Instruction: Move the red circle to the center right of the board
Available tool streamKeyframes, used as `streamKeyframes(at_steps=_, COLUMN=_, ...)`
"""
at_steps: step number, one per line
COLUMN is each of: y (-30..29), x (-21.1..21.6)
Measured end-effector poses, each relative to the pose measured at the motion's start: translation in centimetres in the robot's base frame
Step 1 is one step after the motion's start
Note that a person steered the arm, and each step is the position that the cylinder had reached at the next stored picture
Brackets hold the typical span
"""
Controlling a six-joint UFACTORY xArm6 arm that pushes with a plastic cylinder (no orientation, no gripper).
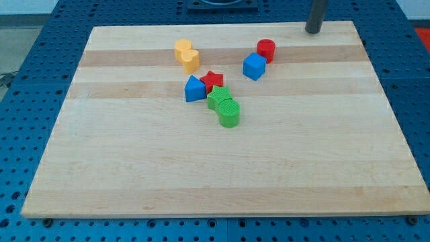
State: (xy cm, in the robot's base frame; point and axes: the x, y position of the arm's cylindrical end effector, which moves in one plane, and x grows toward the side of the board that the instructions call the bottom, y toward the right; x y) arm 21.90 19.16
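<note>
Red circle (266, 48): a short, round red block with a flat top — it stands upright in the upper middle of the board, a little to the view's right of centre.
Its neighbour: a blue cube (254, 66) sits just below it and slightly to the view's left, touching it or very nearly so; I cannot tell which.
My tip (313, 31): the dark rod comes down from the view's top edge and ends at the board's far edge, up and to the view's right of the red circle, apart from every block.
Claw: there is none on this arm — only the bare rod, so nothing is gripped.
Other blocks: a red star (213, 81) between a blue triangle-like block (195, 89) and two green blocks (224, 107) near the middle; two yellow blocks (187, 55) side by side toward the view's upper left.
Board (201, 175): pale wood in stripes, lying on a blue perforated table (27, 60).
</note>
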Motion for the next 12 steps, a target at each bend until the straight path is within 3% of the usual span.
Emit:
streamKeyframes(at_steps=1, y=-7.6, x=0.2)
streamKeyframes(at_steps=2, y=-8.4, x=0.2)
streamKeyframes(at_steps=3, y=-13.5, x=0.7)
streamKeyframes(at_steps=5, y=-12.6, x=9.1)
streamKeyframes(at_steps=6, y=-12.3, x=9.5)
streamKeyframes(at_steps=8, y=-1.8, x=19.8)
streamKeyframes(at_steps=11, y=1.2, x=18.8)
streamKeyframes(at_steps=12, y=-3.2, x=19.5)
